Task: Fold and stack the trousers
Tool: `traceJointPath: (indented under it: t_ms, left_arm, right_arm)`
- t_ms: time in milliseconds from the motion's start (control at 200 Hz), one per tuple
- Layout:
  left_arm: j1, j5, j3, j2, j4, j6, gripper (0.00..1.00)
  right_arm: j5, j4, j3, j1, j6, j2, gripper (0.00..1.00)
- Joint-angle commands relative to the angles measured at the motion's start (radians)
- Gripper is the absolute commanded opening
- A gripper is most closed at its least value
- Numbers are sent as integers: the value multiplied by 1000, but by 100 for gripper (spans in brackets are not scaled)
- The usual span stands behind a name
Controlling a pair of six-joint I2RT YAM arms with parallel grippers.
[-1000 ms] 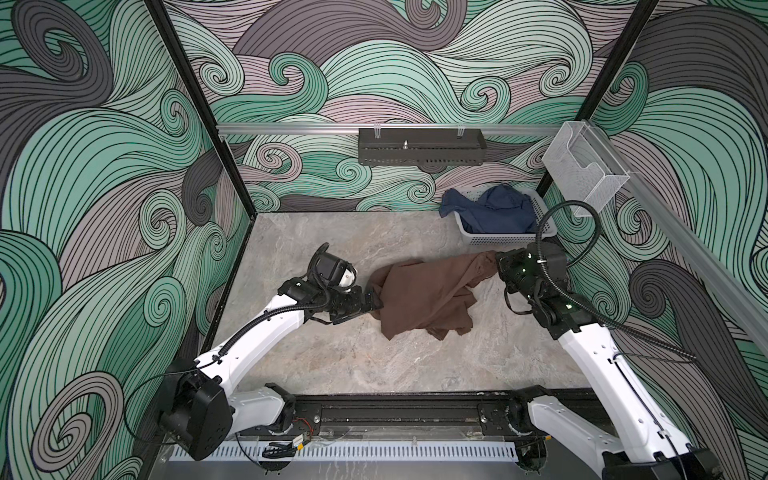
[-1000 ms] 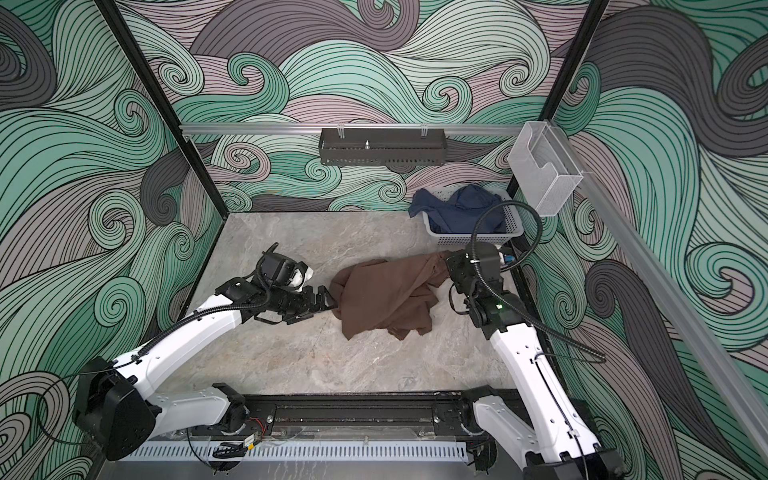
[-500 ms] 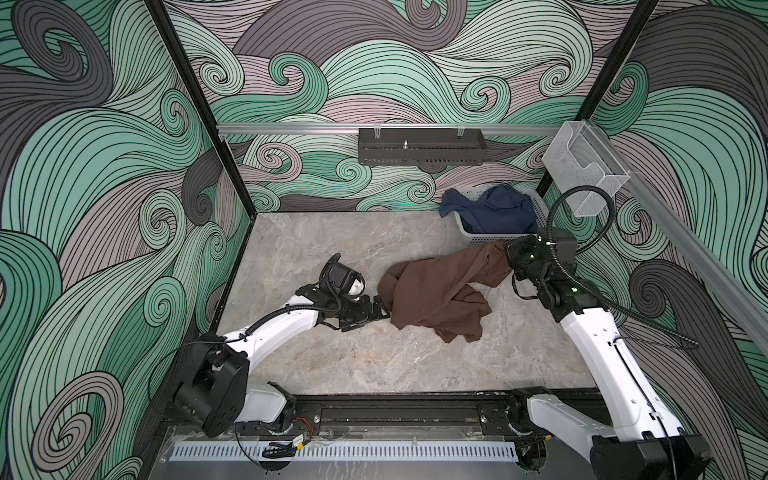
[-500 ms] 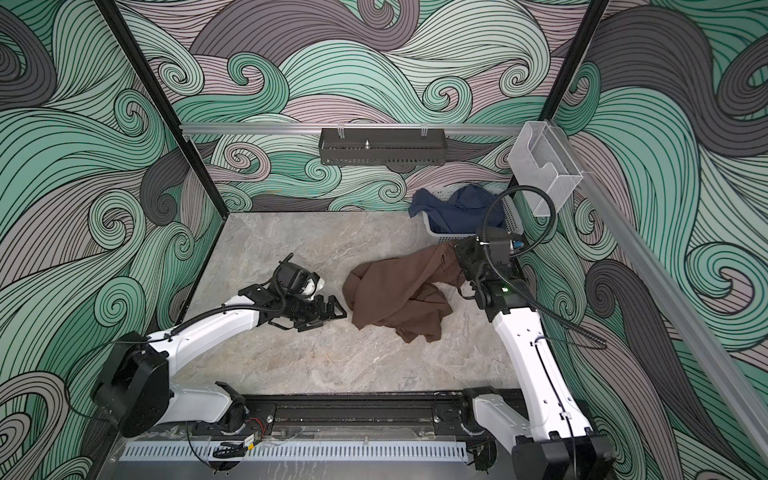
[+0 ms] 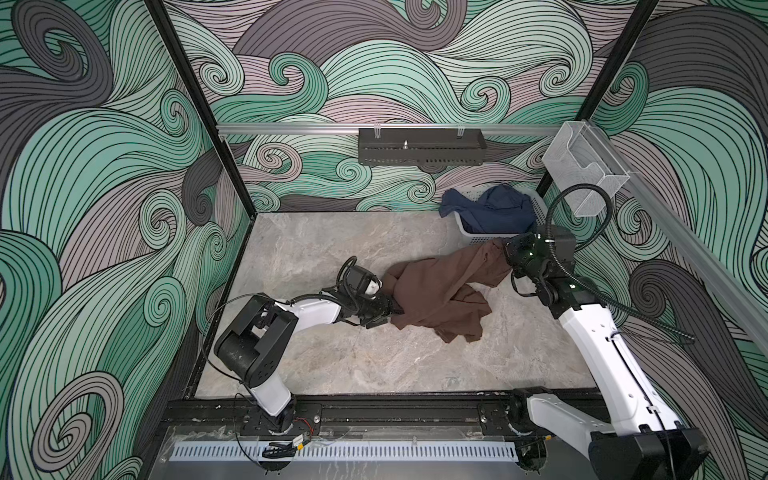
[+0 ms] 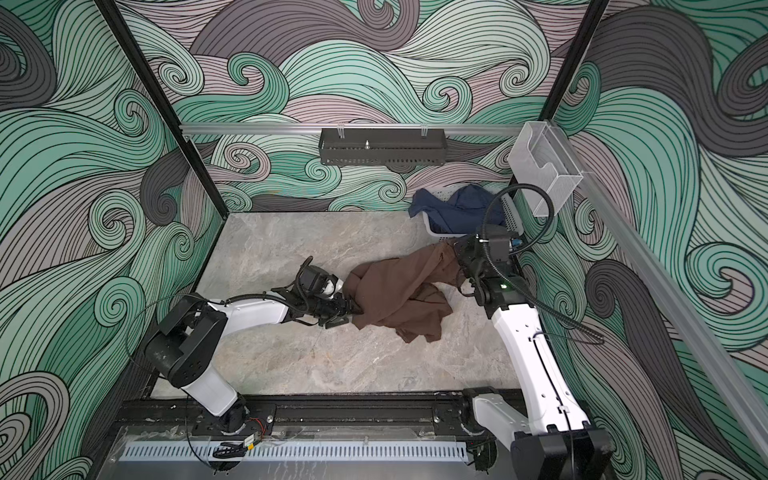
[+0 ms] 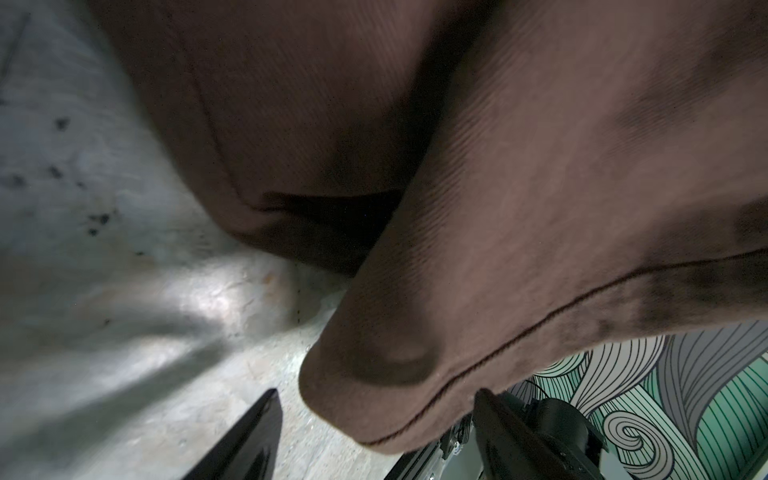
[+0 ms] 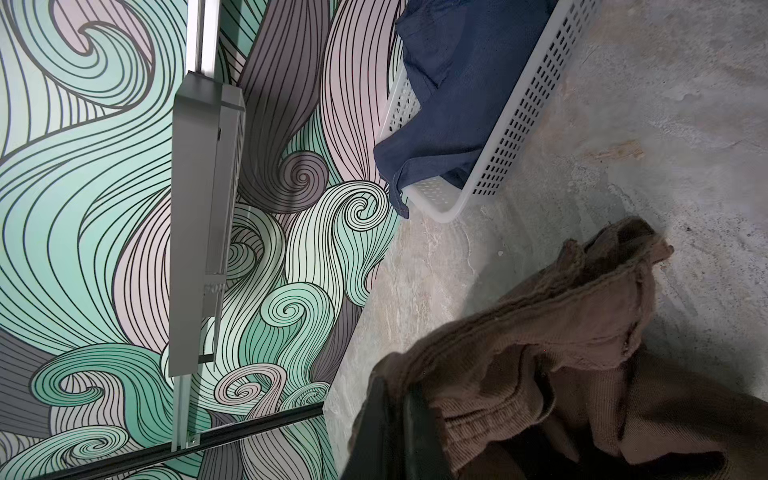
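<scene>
The brown trousers point(image 5: 436, 299) lie crumpled on the table point(image 5: 324, 249), a bit right of centre. The right gripper point(image 5: 505, 252) is clamped on a bunched end at the far right, holding it up just beside the basket point(image 8: 519, 124) with the navy garment point(image 8: 449, 83). The left gripper point(image 7: 376, 395) is at the left hem, jaws apart around the edge, not yet pinching.
</scene>
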Motion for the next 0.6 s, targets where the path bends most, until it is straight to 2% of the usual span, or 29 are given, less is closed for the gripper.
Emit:
traceJointPath:
  t_ms: [0, 75, 125, 165, 220, 255, 295, 340, 460, 595]
  left_arm:
    - [-21, 43, 11, 46, 95, -42, 69]
    - [-24, 47, 16, 67, 111, -52, 64]
    - [-22, 48, 24, 75, 105, -47, 56]
    - [-19, 43, 33, 75, 91, -38, 43]
    - [-6, 5, 45, 48, 41, -16, 19]
    - [9, -29, 48, 17, 7, 1, 10]
    - [35, -64, 59, -21, -42, 21, 4]
    - [74, -94, 83, -62, -107, 45, 0]
    - [204, -157, 173, -172, -286, 120, 0]
    - [371, -282, 316, -302, -499, 223, 0]
  right_arm:
    - [-7, 43, 22, -8, 2, -1, 0]
    - [-6, 42, 22, -9, 4, 2, 0]
    - [-8, 42, 23, -9, 5, 2, 0]
    - [-8, 43, 22, -10, 5, 4, 0]
    - [-8, 42, 24, -9, 7, 4, 0]
    - [-8, 42, 27, -11, 5, 4, 0]
    - [-10, 41, 29, -11, 5, 2, 0]
    - [-15, 37, 30, -11, 5, 2, 0]
    - [-29, 27, 29, -10, 8, 1, 0]
    - [-59, 22, 41, -8, 16, 10, 0]
